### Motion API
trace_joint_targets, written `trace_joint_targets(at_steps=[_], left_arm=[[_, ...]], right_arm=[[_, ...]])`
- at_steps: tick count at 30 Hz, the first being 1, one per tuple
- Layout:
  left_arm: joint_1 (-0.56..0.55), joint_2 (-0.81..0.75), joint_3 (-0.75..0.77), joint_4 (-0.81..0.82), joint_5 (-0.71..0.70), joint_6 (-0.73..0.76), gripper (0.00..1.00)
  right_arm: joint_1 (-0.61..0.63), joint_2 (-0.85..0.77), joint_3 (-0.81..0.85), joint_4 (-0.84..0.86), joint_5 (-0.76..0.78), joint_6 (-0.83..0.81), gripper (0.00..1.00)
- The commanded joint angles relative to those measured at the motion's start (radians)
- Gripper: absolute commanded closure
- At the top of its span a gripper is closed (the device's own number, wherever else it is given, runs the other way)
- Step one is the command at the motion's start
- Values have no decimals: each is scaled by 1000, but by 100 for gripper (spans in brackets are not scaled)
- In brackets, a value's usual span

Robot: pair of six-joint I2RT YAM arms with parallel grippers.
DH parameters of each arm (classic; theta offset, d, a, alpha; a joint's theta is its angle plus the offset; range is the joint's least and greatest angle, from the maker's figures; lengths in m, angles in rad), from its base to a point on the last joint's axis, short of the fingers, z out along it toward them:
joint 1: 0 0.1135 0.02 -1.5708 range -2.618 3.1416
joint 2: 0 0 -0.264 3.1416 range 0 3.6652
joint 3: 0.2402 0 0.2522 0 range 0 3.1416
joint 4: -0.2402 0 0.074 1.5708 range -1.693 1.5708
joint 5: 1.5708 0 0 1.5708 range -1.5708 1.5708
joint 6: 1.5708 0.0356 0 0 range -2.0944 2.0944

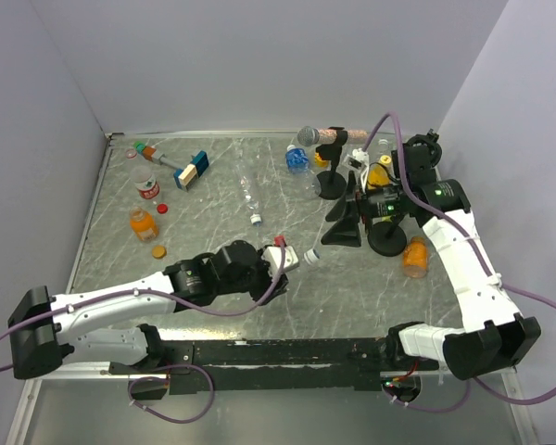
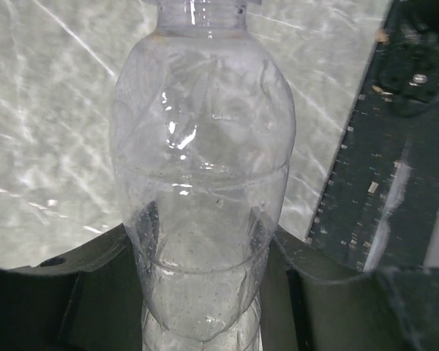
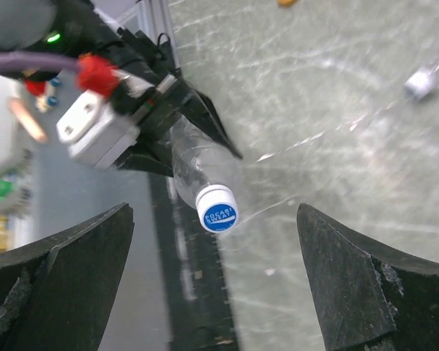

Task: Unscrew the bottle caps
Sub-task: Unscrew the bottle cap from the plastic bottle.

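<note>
Cap [image 3: 216,208], white with a blue printed top, sits on the neck of a clear bottle [image 2: 205,183] that the left gripper [image 2: 201,289] clamps around the lower body. The bottle is held off the table [image 3: 336,110], lying roughly level, with the cap pointing at the right gripper [image 3: 214,285]. The right jaws stand wide and hold nothing, with one finger [image 3: 66,270] on each side of the cap and well short of it.

The step in hand looks like seizing the cap to twist it. To do it well, the right arm should advance along the bottle's axis until the pads bracket the ribbed rim alone, not the neck below it. The cap sits a little above the line between the fingers, so centre it first. Close firmly, since the cap is small and slick. The thin bottle can flex or spin in the left grip, so twist in short turns and watch that the body does not turn with the cap.
</note>
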Motion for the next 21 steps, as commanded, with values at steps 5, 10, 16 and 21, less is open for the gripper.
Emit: trace_joint_targets(at_steps=[5, 10, 16, 21], left_arm=[[-120, 86, 138, 10, -324, 62, 84], [-129, 120, 159, 30, -330, 66, 84], [-132, 126, 161, 41, -327, 66, 84], [-132, 122, 158, 43, -324, 60, 84]], right_arm=[[-12, 25, -102, -91, 37, 162, 1], [-9, 75, -93, -156, 17, 122, 12], [14, 94, -95, -162, 18, 117, 26], [24, 106, -92, -156, 12, 117, 35]])
